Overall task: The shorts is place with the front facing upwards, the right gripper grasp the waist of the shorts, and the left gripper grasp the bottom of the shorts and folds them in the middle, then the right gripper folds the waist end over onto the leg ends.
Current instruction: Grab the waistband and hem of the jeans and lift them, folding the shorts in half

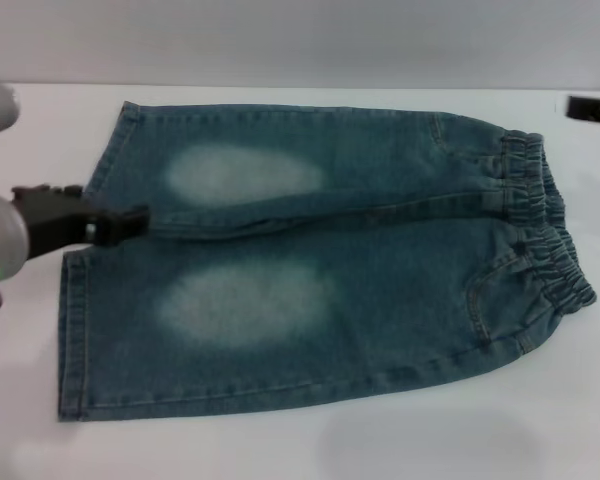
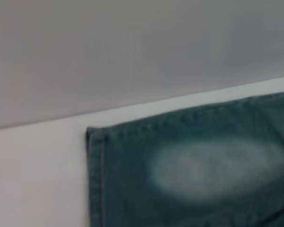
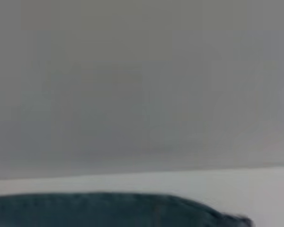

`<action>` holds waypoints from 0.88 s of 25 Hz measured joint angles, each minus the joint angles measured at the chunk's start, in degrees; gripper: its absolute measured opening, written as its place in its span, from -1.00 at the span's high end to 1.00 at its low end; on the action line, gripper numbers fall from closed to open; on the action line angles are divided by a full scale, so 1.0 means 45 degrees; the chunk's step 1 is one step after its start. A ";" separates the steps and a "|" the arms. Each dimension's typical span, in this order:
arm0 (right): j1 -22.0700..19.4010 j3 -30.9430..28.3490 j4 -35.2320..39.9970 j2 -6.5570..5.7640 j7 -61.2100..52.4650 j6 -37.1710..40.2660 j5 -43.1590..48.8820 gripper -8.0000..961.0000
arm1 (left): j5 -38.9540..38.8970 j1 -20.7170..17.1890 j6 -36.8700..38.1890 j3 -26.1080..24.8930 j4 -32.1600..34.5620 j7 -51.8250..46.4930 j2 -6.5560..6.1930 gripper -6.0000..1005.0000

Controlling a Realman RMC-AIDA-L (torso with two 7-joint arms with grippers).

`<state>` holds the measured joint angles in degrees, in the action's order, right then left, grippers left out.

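Blue-green shorts (image 1: 310, 265) lie flat across the middle of the white desk (image 1: 310, 440), waist at the right, while the left gripper (image 1: 130, 222) at mid left is well above the leg hems, and I cannot tell if its fingers are clenched.

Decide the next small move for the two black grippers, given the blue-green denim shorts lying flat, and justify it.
Probably the right gripper should come in to the gathered elastic waist. The blue-green denim shorts lie spread flat, unfolded, on the white table. The left gripper is still well above the leg hems, while the right one sits far off at the table's edge.
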<state>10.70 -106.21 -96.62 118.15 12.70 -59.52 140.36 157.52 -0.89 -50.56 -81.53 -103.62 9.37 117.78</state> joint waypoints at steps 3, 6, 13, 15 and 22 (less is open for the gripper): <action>-0.0326 -0.0687 0.0054 0.0084 0.0172 -0.0780 -0.0370 -0.58 | -0.0001 -0.0537 -0.0419 -0.0007 -0.0437 -0.0016 0.0015 -0.57; -0.1087 -0.0789 0.0342 0.0123 0.0354 -0.0910 -0.0686 -0.58 | 0.0033 -0.0857 -0.1370 -0.0009 -0.0730 -0.0129 0.0030 -0.58; -0.1761 -0.0948 0.0798 0.0123 0.0551 -0.0819 -0.0651 -0.58 | 0.1661 -0.1009 -0.3858 0.0687 -0.0878 -0.2027 0.0039 -0.58; -0.1824 -0.0974 0.1013 0.0128 0.0670 -0.0737 -0.0636 -0.58 | 0.1789 -0.0983 -0.4479 0.1049 -0.0881 -0.2257 0.0027 -0.58; -0.1666 -0.0850 0.1872 0.0154 0.0986 -0.0391 -0.0677 -0.58 | 0.1778 -0.0965 -0.5510 0.1370 -0.1056 -0.2455 0.0050 -0.58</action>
<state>3.20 -110.04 -88.20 118.85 17.14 -61.28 137.32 165.52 -5.23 -75.36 -75.36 -108.37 -1.67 118.01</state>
